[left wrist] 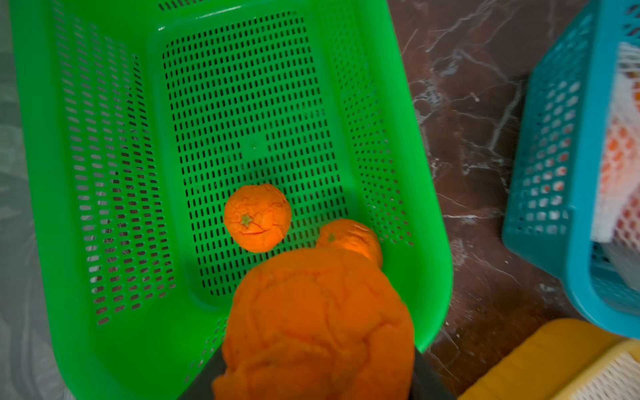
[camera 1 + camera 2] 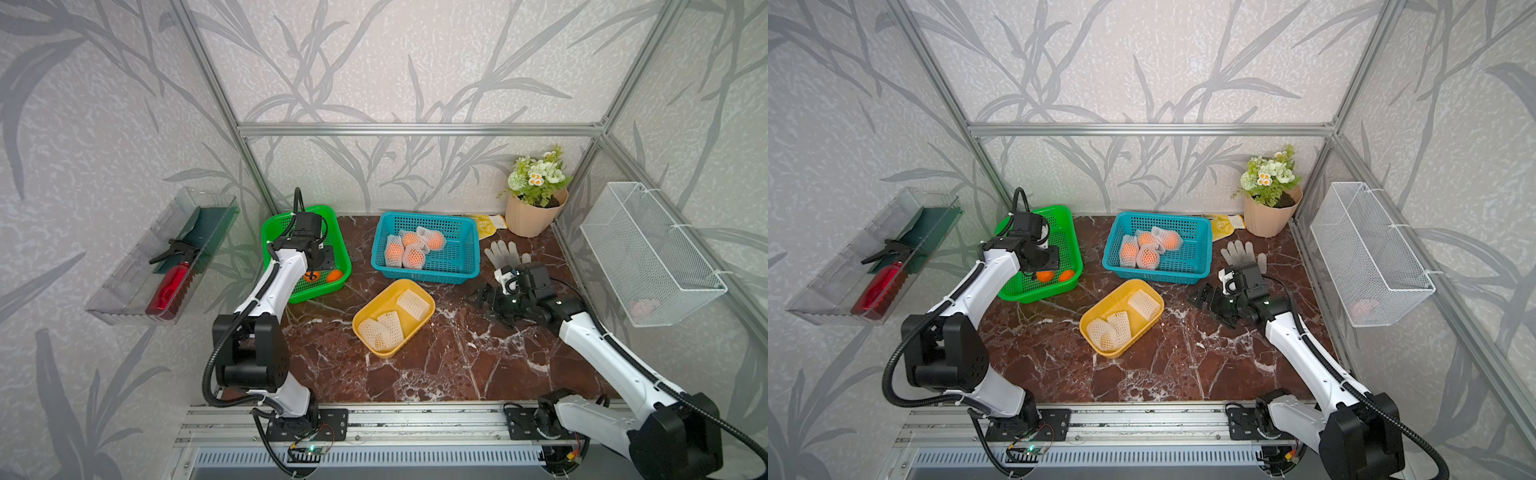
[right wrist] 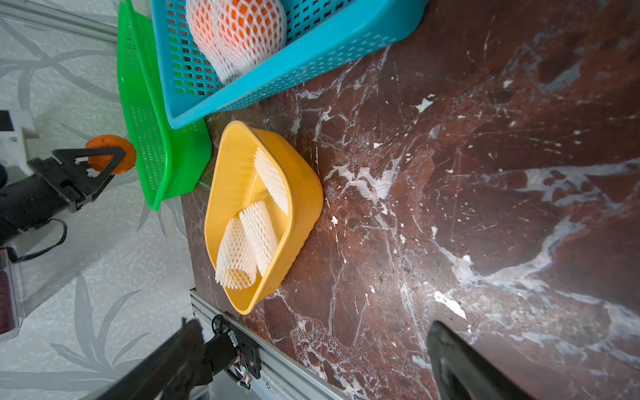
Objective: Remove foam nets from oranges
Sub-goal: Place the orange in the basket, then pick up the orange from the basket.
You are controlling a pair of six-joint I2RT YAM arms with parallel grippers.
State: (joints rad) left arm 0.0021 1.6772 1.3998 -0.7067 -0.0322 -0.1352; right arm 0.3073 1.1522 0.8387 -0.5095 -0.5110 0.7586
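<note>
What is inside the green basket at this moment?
Two bare oranges lie on the floor of the green basket. The left gripper holds a third orange above it; that orange hides the floor beneath it, so anything there cannot be seen.

3 grey leaf-patterned walls (image 2: 415, 62) and an aluminium frame (image 2: 415, 129) enclose a red-brown marble tabletop (image 2: 415, 374).

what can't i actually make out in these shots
- Hidden: left gripper fingers, under its own wrist in both top views, mostly behind the held orange in the left wrist view.
- Blurred: pink thing in the white wire basket, seen through mesh, unidentifiable.
- Too small: print on the yellow packet beside the blue basket.
- Overlapping: netted oranges, exact count unclear.
</note>
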